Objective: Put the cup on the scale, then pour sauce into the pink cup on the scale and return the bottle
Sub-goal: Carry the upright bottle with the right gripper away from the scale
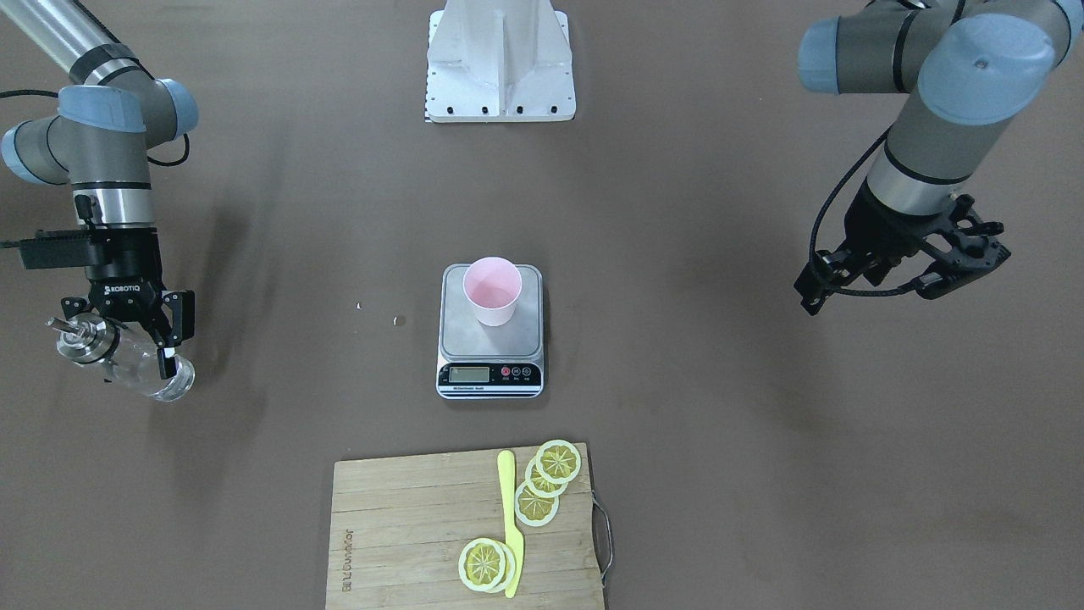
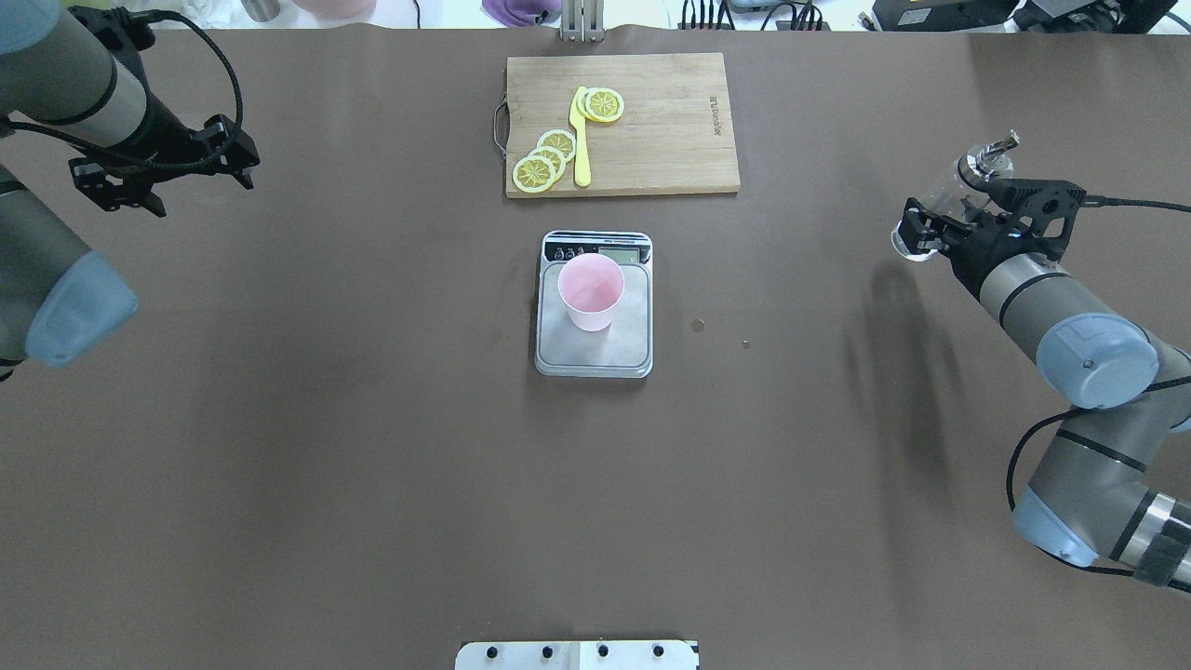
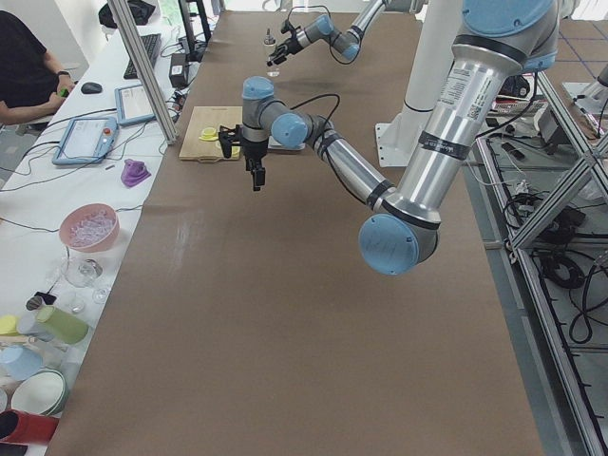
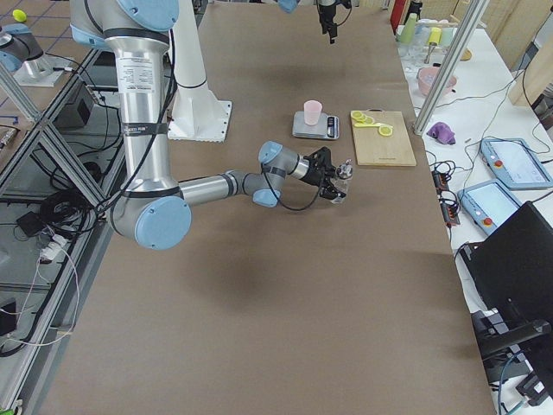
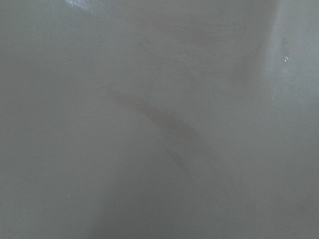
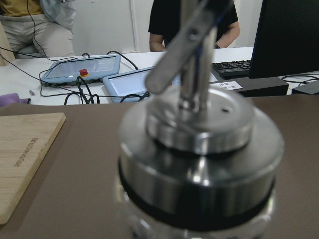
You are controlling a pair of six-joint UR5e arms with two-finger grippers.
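1. The cup (image 1: 492, 291) stands upright on the scale (image 1: 489, 343), at the centre of the front-facing frame. It sits toward the upper part of the platform, with bare platform between it and the display strip. Whether it holds any liquid cannot be determined.

2. The bottle (image 1: 159, 379) is at the far left edge of the front-facing frame, well apart from the scale. It is tilted, with its metal cap and spout pointing to the upper left. No liquid level inside the glass can be made out.

3. The right gripper (image 1: 135, 339) is clenched on the bottle's body just below the cap. The right wrist view is filled by the cap at close range.

4. The left gripper (image 1: 898, 275) hangs at the right side of the front-facing frame with its fingers spread and nothing between them. The left wrist view shows only bare table (image 1: 728, 407).

5. A cutting board (image 1: 406, 525) lies at bottom centre, below the scale. It carries lemon slices (image 1: 559, 462) and a yellow knife (image 1: 508, 517).
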